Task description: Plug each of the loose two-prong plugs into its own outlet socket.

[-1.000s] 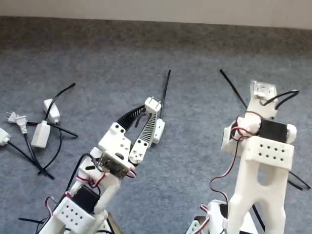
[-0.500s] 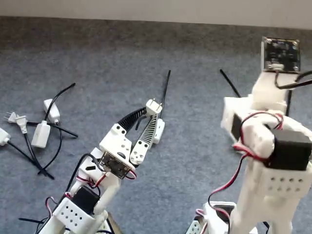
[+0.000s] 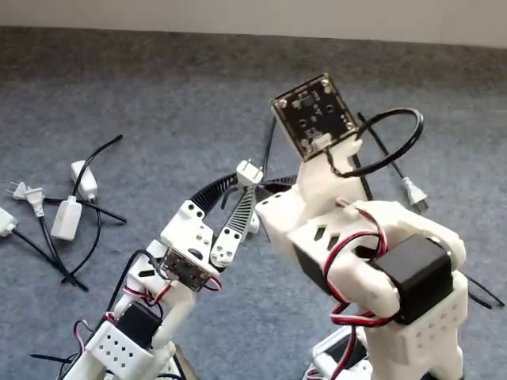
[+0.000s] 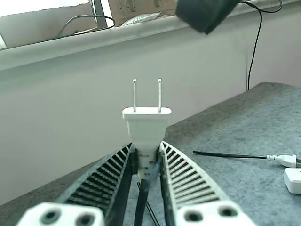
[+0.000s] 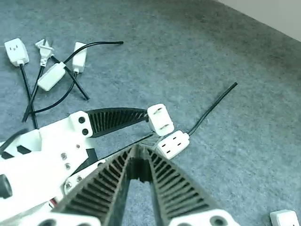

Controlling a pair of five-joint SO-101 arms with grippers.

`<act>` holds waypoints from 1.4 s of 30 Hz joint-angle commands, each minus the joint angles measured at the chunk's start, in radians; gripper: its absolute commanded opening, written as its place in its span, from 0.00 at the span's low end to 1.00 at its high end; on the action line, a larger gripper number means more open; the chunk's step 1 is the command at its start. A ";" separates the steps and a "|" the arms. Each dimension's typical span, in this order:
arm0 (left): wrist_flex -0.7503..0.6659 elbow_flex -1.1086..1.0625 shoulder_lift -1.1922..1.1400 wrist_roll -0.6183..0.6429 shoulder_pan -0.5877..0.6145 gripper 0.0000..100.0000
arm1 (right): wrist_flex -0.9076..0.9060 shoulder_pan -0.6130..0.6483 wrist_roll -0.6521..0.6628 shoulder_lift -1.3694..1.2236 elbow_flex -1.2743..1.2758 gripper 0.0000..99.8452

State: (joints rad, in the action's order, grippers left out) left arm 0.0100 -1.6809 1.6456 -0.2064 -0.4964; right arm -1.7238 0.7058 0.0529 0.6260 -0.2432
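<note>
Plug (image 4: 146,123) (prongs up) sits clamped in left end effector (image 4: 146,149).

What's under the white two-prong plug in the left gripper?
A white outlet socket lies on the grey carpet below the plug; in the high view a finger of the left gripper hides part of it.

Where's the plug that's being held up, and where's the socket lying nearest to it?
plug (image 4: 146,123), left wrist view, on its white body below the prongs.
socket (image 5: 172,143), right wrist view, on its slotted face.
</note>
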 commanded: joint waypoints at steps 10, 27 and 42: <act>-0.029 -0.024 0.016 0.006 -0.096 0.01 | 0.005 0.091 0.130 -0.087 -0.024 0.01; -0.028 -0.024 0.018 0.006 -0.093 0.01 | 0.226 -0.186 0.253 -0.111 0.282 0.01; -0.028 -0.024 0.018 0.006 -0.093 0.01 | 0.538 -0.288 0.265 -0.050 0.625 0.01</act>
State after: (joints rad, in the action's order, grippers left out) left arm 0.0146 -1.6824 1.6379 -0.2033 -0.5762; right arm -1.2068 0.4710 0.3076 0.5907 0.3567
